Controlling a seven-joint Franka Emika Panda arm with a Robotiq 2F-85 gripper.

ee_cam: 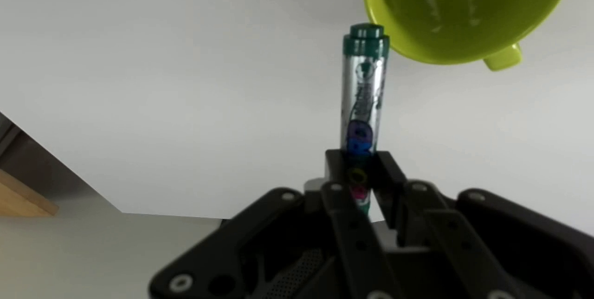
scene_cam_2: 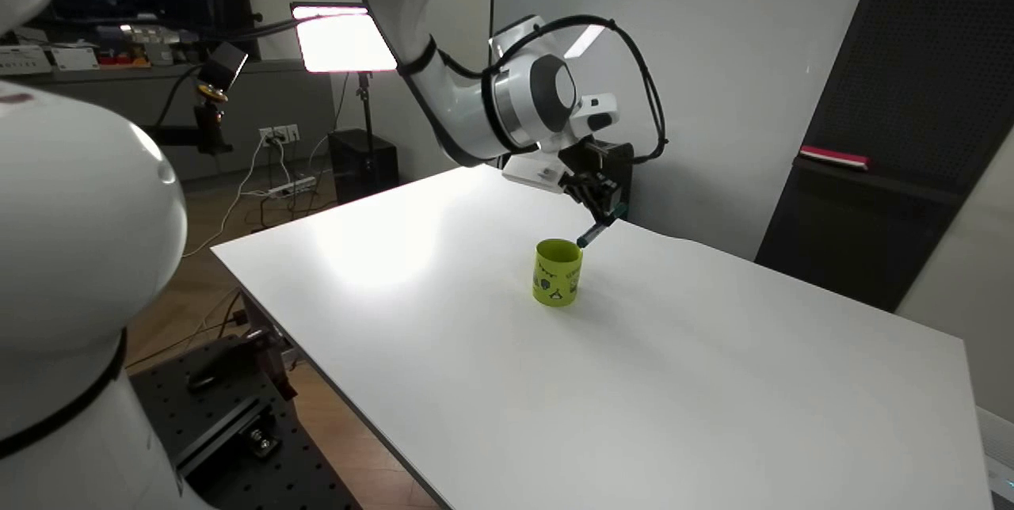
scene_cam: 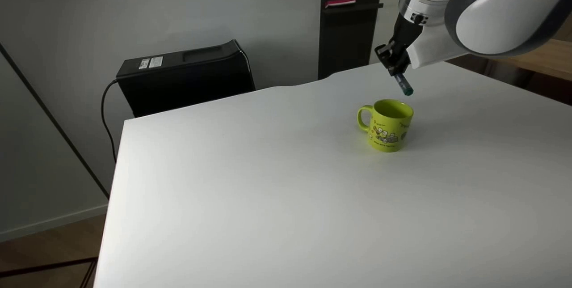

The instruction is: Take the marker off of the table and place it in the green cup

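The green cup stands upright on the white table [scene_cam: 250, 189] in both exterior views [scene_cam: 388, 132] [scene_cam_2: 556, 276]. Its handle points left in an exterior view. My gripper [ee_cam: 358, 166] is shut on the marker [ee_cam: 364, 99], a silver pen with dark green ends. The marker is tilted, and one end sticks out beyond the fingers. In both exterior views the gripper [scene_cam: 395, 69] [scene_cam_2: 606, 211] is above the table, and the marker [scene_cam: 404, 85] [scene_cam_2: 599, 233] is close to the cup's rim. In the wrist view the marker's end overlaps the rim of the cup [ee_cam: 455, 25]; contact cannot be told.
A black box-shaped device [scene_cam: 185, 78] stands behind the table's far edge. A dark cabinet [scene_cam_2: 863, 233] with a red item [scene_cam_2: 834, 157] on it is beyond the table. A bright light panel [scene_cam_2: 344, 39] stands at the back.
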